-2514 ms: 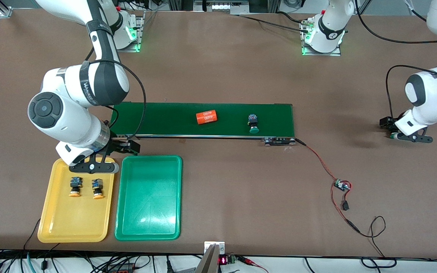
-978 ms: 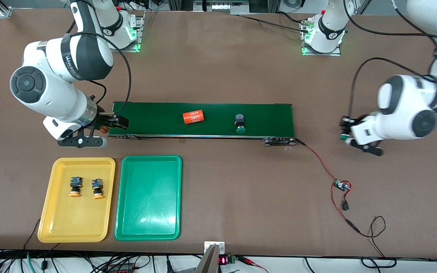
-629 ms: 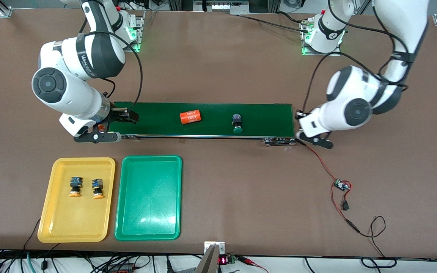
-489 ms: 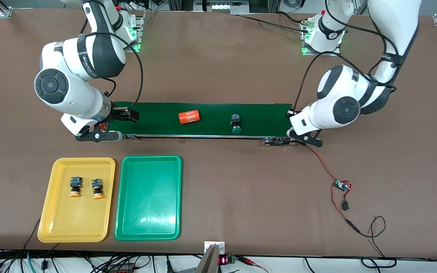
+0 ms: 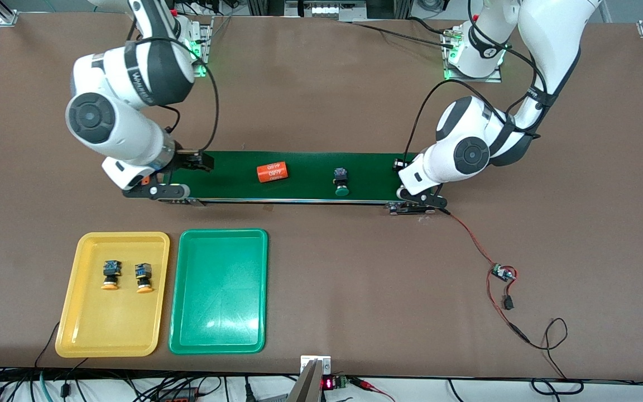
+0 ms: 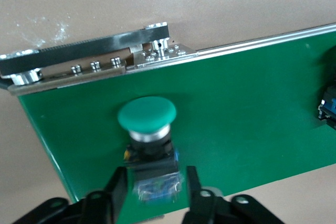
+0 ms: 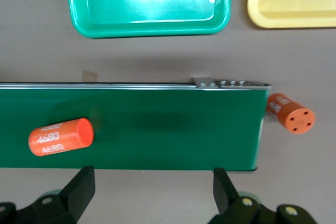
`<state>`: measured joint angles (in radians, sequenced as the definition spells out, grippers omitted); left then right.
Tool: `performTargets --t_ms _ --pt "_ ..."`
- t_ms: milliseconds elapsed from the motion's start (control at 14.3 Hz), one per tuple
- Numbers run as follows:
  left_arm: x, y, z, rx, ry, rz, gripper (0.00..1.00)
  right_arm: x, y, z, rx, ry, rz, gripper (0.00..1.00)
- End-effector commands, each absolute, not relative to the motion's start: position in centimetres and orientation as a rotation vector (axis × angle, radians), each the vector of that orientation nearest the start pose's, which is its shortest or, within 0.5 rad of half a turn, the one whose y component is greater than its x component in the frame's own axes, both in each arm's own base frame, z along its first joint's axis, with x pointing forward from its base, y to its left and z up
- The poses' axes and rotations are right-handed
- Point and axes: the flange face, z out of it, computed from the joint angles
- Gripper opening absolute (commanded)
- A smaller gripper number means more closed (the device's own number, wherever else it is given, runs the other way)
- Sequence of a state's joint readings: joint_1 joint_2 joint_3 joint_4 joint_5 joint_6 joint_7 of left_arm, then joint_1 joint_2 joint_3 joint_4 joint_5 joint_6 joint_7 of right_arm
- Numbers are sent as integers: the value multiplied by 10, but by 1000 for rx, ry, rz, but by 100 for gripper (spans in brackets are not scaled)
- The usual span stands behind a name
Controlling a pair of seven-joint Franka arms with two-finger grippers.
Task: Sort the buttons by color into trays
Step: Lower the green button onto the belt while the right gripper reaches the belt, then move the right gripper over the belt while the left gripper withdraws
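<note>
1. On the yellow tray (image 5: 76, 329), at the right arm's end of the table, two yellow-orange buttons (image 5: 111, 274) stand side by side, nearer to the front camera than the conveyor belt (image 5: 299, 190).
2. Just beside it, toward the left arm's end, lies the green tray (image 5: 183, 312) with nothing in it.
3. The right gripper (image 7: 152, 182) hangs over the conveyor belt's end at the right arm's side, its fingers (image 7: 81, 184) spread wide with nothing between them.
4. Past that belt end, an orange "4680" cylinder on the table (image 7: 292, 115) lies off the belt.
5. A second orange "4680" cylinder on the belt (image 5: 272, 172) lies on its side, between the right gripper and the green button on the belt (image 5: 341, 181).
6. That green button rests around the middle of the belt, well apart from both grippers.
7. The left gripper (image 6: 153, 182) is over the belt's end at the left arm's side, its fingers opening around the blue-and-black body of a second green button in the gripper (image 6: 147, 116), cap pointing away from the wrist.
</note>
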<state>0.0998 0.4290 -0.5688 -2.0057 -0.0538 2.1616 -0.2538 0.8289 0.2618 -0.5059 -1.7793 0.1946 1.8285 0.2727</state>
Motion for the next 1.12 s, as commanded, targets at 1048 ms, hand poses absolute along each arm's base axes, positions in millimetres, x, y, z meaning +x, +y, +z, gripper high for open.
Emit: performTargets --t_ms 1048 --pt "556 -53 582 -3079 81 212 100 506 346 358 -3217 193 204 100"
